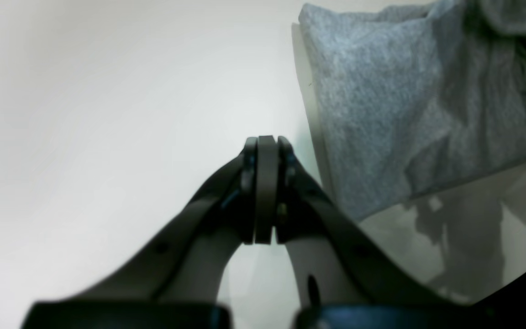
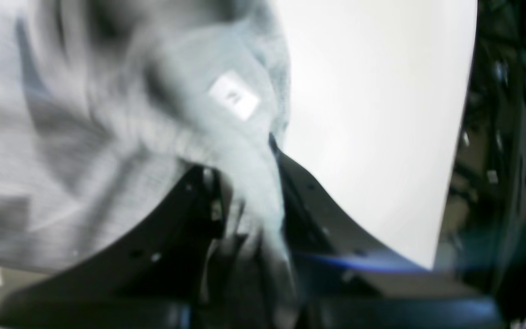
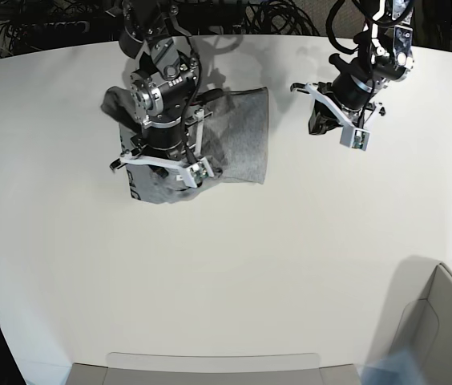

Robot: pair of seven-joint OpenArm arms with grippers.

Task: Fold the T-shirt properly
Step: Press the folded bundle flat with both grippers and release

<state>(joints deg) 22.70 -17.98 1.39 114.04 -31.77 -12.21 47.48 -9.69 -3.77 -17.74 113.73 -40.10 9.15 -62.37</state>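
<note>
Pressed together and gripping nothing, the left gripper (image 1: 264, 192) is hanging beside the T-shirt (image 1: 409, 105). From the right wrist, the right gripper (image 2: 249, 205) is pinching grey cloth. On the table (image 3: 290, 265), the shirt is lying partly folded; carrying that fold over slowly should be keeping edges aligned.

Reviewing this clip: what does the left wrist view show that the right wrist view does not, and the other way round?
Only the left wrist view shows the left gripper, its jaws pressed together on nothing, hanging over bare white table beside a folded edge of the T-shirt.

Only the right wrist view shows the right gripper shut on a bunch of the T-shirt's cloth, a small white label on the fabric, and dark clutter past the table's edge; much of it is blurred.

Both show the grey T-shirt and the white table.
</note>
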